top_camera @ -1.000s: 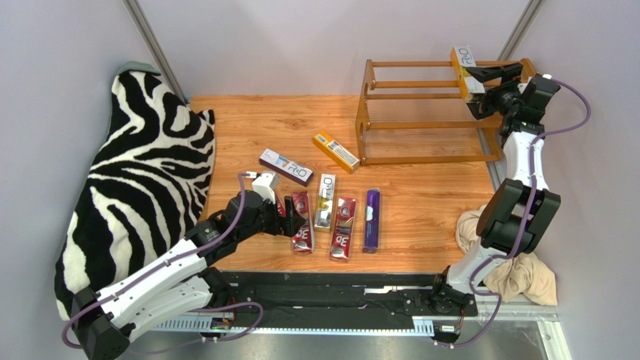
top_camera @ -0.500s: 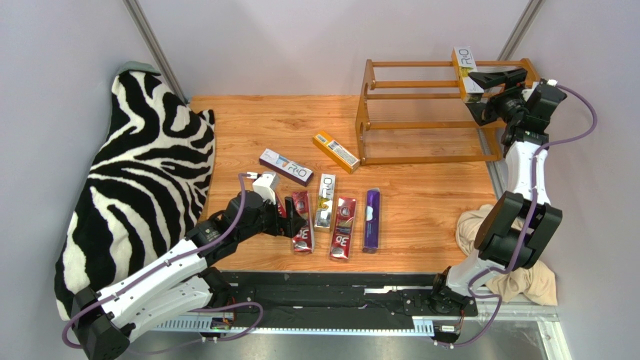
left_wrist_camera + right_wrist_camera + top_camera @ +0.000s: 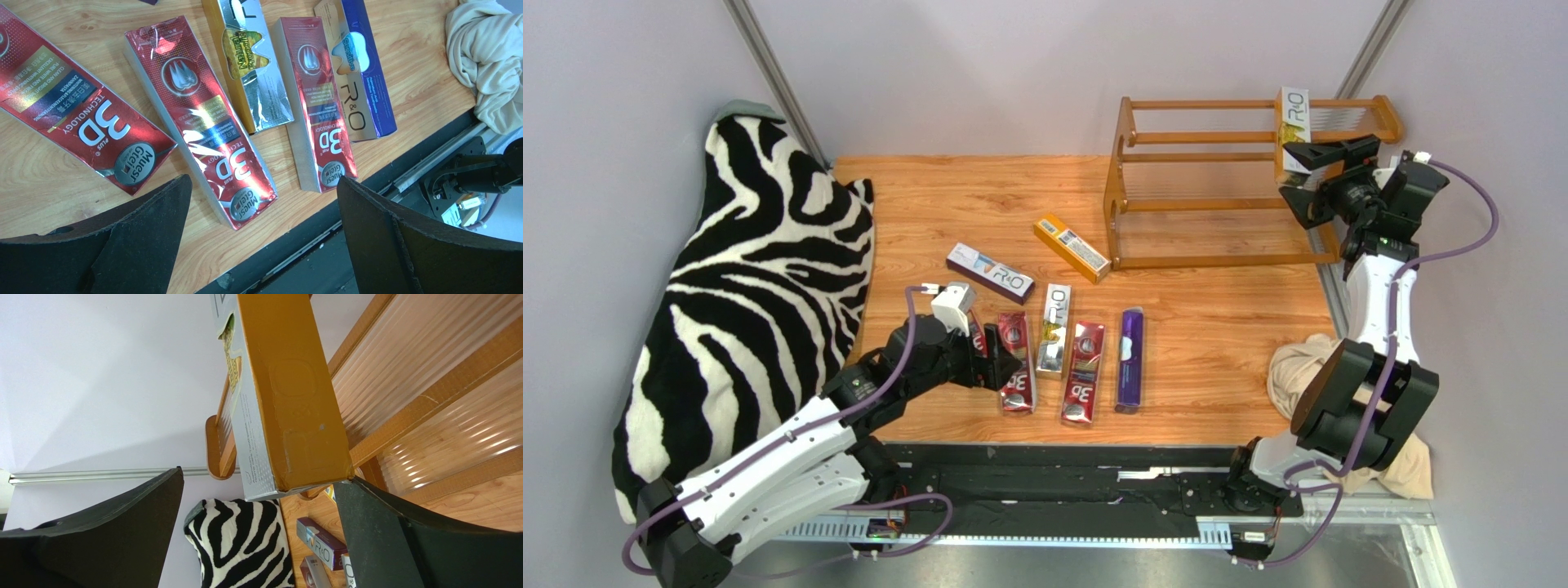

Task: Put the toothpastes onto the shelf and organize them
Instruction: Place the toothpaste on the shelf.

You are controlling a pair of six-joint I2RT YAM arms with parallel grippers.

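Eight slim rectangular cardboard toothpaste cartons are in view. Three are glossy red cartons, all seen by the left wrist camera: a left red carton [image 3: 73, 116], a middle red carton [image 3: 202, 135] and a right red carton [image 3: 319, 116]. Two are dark purple cartons: a far purple carton [image 3: 990, 272] and a near purple carton [image 3: 1129, 359]. Two are silver-white cartons with yellow print: a table silver carton [image 3: 1054, 327] and a shelf silver carton [image 3: 1293, 114]. One is an orange-yellow carton [image 3: 1071, 248]. There is one orange-brown wooden shelf [image 3: 1120, 172] with three rod tiers, one zebra-striped cushion [image 3: 744, 306] and one crumpled beige cloth [image 3: 1396, 463]. There are two black grippers, the left gripper [image 3: 263, 190] and the right gripper [image 3: 258, 478].
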